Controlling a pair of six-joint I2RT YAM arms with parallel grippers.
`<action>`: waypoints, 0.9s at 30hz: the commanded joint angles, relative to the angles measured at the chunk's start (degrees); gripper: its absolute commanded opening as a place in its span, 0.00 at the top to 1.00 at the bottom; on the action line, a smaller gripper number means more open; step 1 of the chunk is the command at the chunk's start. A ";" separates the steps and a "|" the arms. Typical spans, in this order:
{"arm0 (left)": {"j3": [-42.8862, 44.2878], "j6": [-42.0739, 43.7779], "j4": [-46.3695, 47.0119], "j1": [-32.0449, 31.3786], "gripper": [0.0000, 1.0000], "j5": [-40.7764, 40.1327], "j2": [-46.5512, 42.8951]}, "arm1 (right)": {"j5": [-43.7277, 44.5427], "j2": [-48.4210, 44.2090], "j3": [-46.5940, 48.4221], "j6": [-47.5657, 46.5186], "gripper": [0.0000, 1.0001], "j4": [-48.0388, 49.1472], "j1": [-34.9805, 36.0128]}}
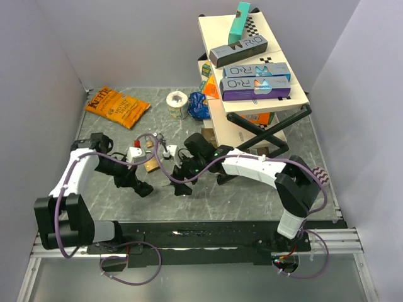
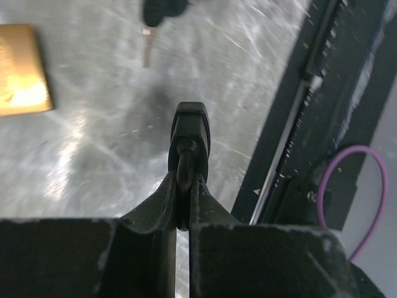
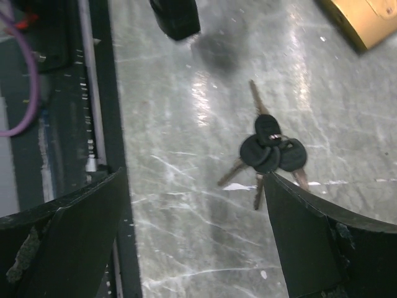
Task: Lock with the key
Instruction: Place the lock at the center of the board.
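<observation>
My left gripper is shut on the shackle of a black padlock, holding its body just above the grey table. In the top view the left gripper and padlock are left of centre. A bunch of black-headed keys lies flat on the table. My right gripper is open and empty above it, with the keys close to its right finger. The padlock shows at the top of the right wrist view. One key shows at the top of the left wrist view.
A tan block lies behind the grippers. A chips bag, tape roll and blue bag sit at the back. Stacked boxes on a black stand fill the right. The black front rail is close.
</observation>
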 commanded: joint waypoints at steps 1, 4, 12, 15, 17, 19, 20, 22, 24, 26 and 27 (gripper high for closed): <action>1.39 5.77 -4.00 -2.89 0.98 1.74 3.78 | -4.47 -5.33 -1.62 0.44 0.01 4.82 -0.38; 2.27 5.86 -4.53 -4.91 0.98 1.83 6.68 | -6.22 -7.08 -2.93 -0.35 0.00 5.78 -0.38; 3.94 4.19 -2.78 -8.26 0.96 0.33 14.05 | -7.28 -7.79 -3.38 -2.11 0.01 5.35 -0.46; 6.40 5.15 -3.74 -8.61 0.96 0.51 17.74 | -7.55 -8.32 -3.55 -2.37 0.01 5.52 -0.38; 8.16 5.77 -4.71 -9.05 0.96 0.51 19.69 | -7.55 -8.58 -3.56 -2.55 0.01 5.26 -0.46; 9.30 6.38 -5.50 -9.75 0.96 0.51 22.15 | -7.20 -8.84 -3.64 -2.90 0.01 5.34 -0.38; 9.66 7.26 -6.02 -9.93 0.96 0.33 22.85 | -6.93 -8.93 -3.82 -2.90 0.00 5.61 -0.29; 10.62 8.58 -7.51 -10.54 0.96 0.25 25.14 | -6.23 -9.54 -4.26 -3.16 0.00 6.05 -0.46; 10.98 8.94 -8.31 -10.98 0.97 0.33 26.46 | -6.14 -9.90 -4.70 -2.90 0.00 6.31 -0.55; 10.54 9.46 -8.40 -11.86 0.97 -0.63 26.81 | -6.14 -10.25 -5.31 -2.90 0.01 6.75 -0.55; 10.28 9.46 -8.40 -12.12 0.97 -0.81 27.16 | -6.05 -10.34 -5.49 -2.81 0.00 6.93 -0.46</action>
